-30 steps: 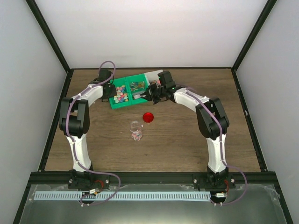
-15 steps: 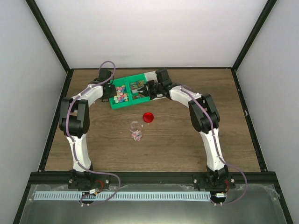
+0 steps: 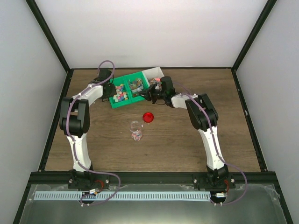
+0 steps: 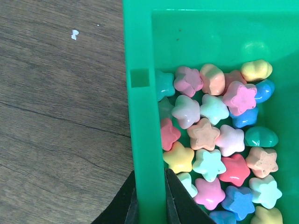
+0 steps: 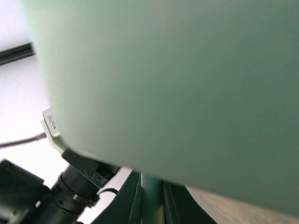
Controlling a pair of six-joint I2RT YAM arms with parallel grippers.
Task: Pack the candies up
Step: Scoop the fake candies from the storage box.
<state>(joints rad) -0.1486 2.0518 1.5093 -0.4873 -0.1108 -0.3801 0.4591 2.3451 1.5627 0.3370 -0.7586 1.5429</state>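
Top view: I see the candies (image 3: pixel 121 95) lying in the green tray (image 3: pixel 122 104) far back on the surface (image 3: pixel 187 140). The left claw (image 3: pixel 110 90) and right claw (image 3: pixel 150 94) flank the tray, with a red lid (image 3: pixel 148 117) and glass jar (image 3: pixel 136 129) nearer.

Left wrist: the claw is clenched on the tray wall, candies just beside it.

Right wrist: the claw is clamped on a thin green edge and the rest is blurred.
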